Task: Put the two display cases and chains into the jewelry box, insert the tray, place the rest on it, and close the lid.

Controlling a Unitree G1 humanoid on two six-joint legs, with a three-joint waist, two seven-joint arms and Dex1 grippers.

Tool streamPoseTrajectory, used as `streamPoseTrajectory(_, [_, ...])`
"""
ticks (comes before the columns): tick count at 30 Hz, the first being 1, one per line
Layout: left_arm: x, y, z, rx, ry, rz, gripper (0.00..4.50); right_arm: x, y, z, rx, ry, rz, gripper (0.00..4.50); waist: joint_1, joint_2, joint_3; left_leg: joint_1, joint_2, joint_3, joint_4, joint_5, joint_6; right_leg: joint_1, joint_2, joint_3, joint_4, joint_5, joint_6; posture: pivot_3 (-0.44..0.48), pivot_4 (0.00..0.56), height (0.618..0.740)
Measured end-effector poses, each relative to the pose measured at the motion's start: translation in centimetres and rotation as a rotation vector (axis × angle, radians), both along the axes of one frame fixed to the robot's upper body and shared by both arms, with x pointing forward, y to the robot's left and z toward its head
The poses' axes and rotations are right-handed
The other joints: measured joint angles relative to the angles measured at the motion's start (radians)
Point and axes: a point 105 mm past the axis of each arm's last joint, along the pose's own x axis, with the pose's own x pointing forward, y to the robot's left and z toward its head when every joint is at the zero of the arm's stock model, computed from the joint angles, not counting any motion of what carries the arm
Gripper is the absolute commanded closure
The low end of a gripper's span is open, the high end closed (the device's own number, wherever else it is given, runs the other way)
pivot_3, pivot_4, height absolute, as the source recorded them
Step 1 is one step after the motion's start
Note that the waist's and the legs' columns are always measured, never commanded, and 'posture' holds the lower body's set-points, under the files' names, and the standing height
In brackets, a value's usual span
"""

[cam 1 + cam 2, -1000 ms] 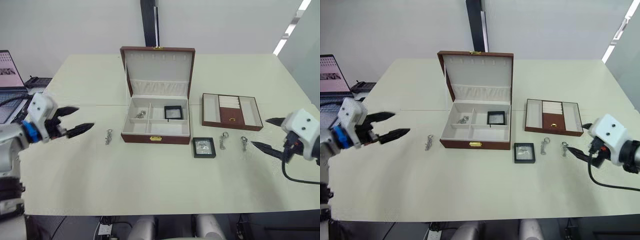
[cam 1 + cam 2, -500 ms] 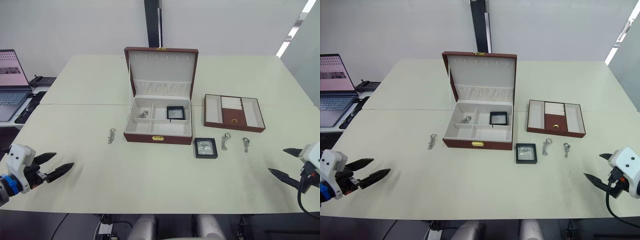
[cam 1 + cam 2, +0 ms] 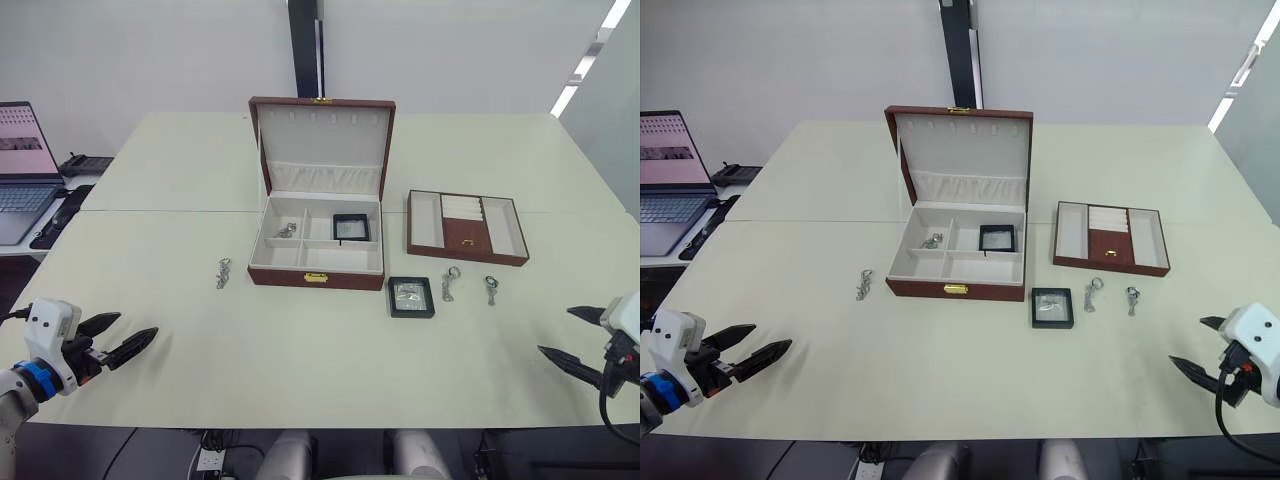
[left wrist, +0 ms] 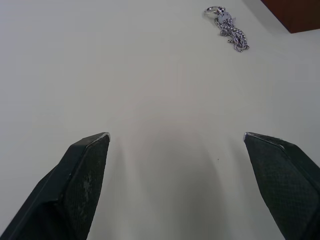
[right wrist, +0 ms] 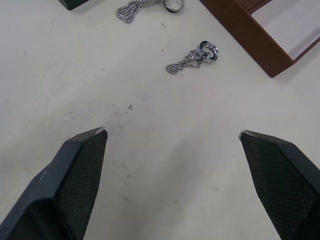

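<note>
I am holding my left tool (image 3: 118, 337) wide open over the near left part of the worktop (image 3: 300, 360), and it is gripping nothing. I am holding my right tool (image 3: 580, 336) wide open too, over the near right edge, and it is also gripping nothing.

The jewelry box (image 3: 316, 250) is sitting in the middle of the worktop with its lid (image 3: 321, 148) standing up. One black case (image 3: 348, 226) is lying inside the box, in a back compartment on the right side. A small silver chain (image 3: 285, 231) is lying in the back compartment on the left side.

The other black case (image 3: 410, 296) is lying on the worktop just in front of the box's right corner. The tray (image 3: 464, 225) is sitting on the worktop to the right of the box, apart from it. Two little silver trinkets are lying in front of the tray, one (image 3: 449, 282) near the black case and one (image 3: 490, 288) further right. Another chain (image 3: 221, 272) is lying on the worktop just left of the box.

A laptop (image 3: 20, 170) is sitting open off to the far left.
</note>
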Motion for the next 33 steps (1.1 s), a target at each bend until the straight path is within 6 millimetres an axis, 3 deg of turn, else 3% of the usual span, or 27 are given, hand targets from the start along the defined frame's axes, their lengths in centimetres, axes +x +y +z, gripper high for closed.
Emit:
streamPoseTrajectory(5, [-0.5, -0.1, -0.6, 0.007, 0.009, 0.024, 0.08, 0.7, 0.2, 1.0, -0.028, -0.045, 0.039, 0.00, -0.001, 0.000, 0.000, 0.000, 0.000, 0.000, 0.000, 0.000, 0.000, 0.000, 0.000, 0.000, 0.000, 0.000, 0.000, 0.000, 0.150, 0.740])
streamPoseTrajectory(11, [-0.8, -1.3, -0.5, 0.021, -0.013, 0.014, 0.08, 2.3, 2.2, 2.1, -0.032, -0.088, 0.147, 0.00, 0.002, 0.000, 0.000, 0.000, 0.000, 0.000, 0.000, 0.000, 0.000, 0.001, 0.000, 0.000, -0.001, 0.000, 0.000, 0.000, 0.150, 0.740])
streamPoseTrajectory(15, [-1.2, -1.7, -1.0, 0.017, -0.010, 0.026, 0.08, 2.9, 5.1, 2.4, -0.024, -0.122, 0.267, 0.00, 0.001, 0.000, 0.000, 0.000, 0.001, 0.000, 0.000, 0.000, 0.000, 0.001, 0.000, 0.000, -0.001, 0.000, 0.000, 0.000, 0.150, 0.740])
streamPoseTrajectory(20, [-0.3, -2.5, 0.0, 0.004, -0.069, 0.042, 0.08, 2.9, 11.1, 3.7, 0.115, -0.216, 0.450, 0.00, 0.003, 0.000, 0.000, 0.000, 0.001, -0.001, 0.000, 0.000, -0.001, 0.001, 0.000, -0.001, -0.003, 0.000, 0.000, 0.000, 0.150, 0.740])
streamPoseTrajectory(26, [0.0, -3.4, 0.3, -0.017, -0.081, 0.039, 0.08, 2.3, 16.4, 3.4, 0.261, -0.237, 0.580, 0.00, 0.002, 0.000, 0.000, 0.000, 0.000, -0.002, 0.000, 0.000, -0.002, 0.003, 0.000, -0.002, -0.006, 0.000, 0.000, 0.000, 0.150, 0.740])
streamPoseTrajectory(33, [0.2, -4.2, 0.2, -0.017, -0.084, 0.044, 0.08, 2.9, 20.3, 5.3, 0.359, -0.284, 0.653, 0.00, 0.002, 0.000, 0.000, 0.000, 0.000, -0.003, -0.001, 0.000, -0.003, 0.002, 0.001, -0.002, -0.008, 0.000, 0.000, 0.000, 0.150, 0.740])
